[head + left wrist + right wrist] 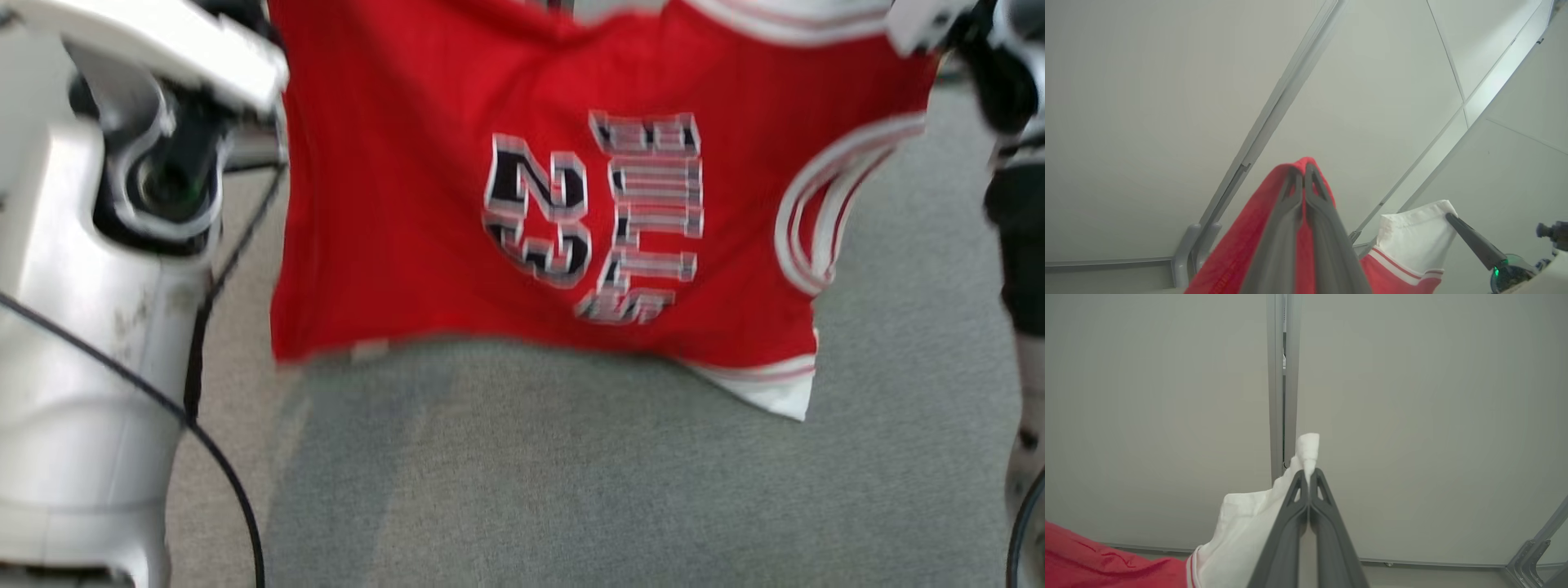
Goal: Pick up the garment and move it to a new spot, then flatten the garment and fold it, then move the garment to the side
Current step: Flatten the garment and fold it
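Noted the pale left arm (98, 286) at the left edge of the head view. Saw the left gripper (1303, 169) pinched fully closed on a red edge of the garment (424, 204) — cloth bunched over both fingertips. Hung spread in the air between the two arms, over the grey surface (571, 490) (red jersey, white trim, blurred number on its front). Further right, saw the right gripper (1309, 475) likewise closed tight — on a white corner of the trim.

A lab-like bay: pale wall panels (1147, 416), metal framing (1282, 375), grey carpet (571, 490).
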Motion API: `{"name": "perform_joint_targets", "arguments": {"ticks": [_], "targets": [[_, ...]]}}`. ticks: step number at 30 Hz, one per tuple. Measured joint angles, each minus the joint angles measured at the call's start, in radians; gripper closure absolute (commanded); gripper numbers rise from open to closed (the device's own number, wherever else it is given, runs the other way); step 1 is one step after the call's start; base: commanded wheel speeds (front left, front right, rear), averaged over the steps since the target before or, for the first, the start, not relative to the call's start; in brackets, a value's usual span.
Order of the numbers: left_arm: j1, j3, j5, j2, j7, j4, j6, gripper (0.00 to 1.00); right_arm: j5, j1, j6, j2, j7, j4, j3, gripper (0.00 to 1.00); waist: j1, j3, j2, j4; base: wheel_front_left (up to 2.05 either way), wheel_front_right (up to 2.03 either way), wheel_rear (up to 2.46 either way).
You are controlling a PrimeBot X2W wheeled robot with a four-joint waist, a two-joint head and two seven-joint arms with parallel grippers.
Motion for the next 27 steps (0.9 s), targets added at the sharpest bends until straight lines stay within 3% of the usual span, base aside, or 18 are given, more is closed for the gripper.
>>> {"name": "perform_joint_targets", "arguments": {"ticks": [6, 13, 17, 21, 27], "targets": [[-0.194, 0.046, 0.049, -0.038, -0.199, 0.125, -0.069, 1.00, -0.137, -0.211, 0.000, -0.002, -0.232, 0.092, -0.091, 1.00, 0.0000, 0.133, 0.0000, 0.014, 0.00, 0.00, 0.00], [-0.363, 0.059, 0.088, -0.058, -0.416, 0.222, -0.199, 1.00, -0.390, -0.407, 0.000, 0.014, -0.574, 0.137, -0.146, 1.00, 0.0000, 0.253, 0.0000, 0.048, 0.00, 0.00, 0.00], [-0.383, 0.029, 0.128, -0.045, -0.452, 0.236, -0.217, 1.00, -0.465, -0.452, 0.000, 0.032, -0.614, 0.150, -0.178, 1.00, 0.0000, 0.267, -0.0001, 0.062, 0.00, 0.00, 0.00], [-0.329, -0.015, 0.148, -0.040, -0.461, 0.287, -0.220, 1.00, -0.500, -0.433, 0.000, 0.038, -0.620, 0.244, -0.152, 1.00, 0.0000, 0.270, 0.0000, 0.055, 0.00, 0.00, 0.00], [-0.165, -0.157, 0.189, -0.029, -0.464, 0.423, -0.221, 1.00, -0.374, -0.305, 0.000, 0.066, -0.565, 0.473, -0.063, 1.00, 0.0001, 0.257, -0.0001, 0.042, 0.00, 0.00, 0.00]]}}
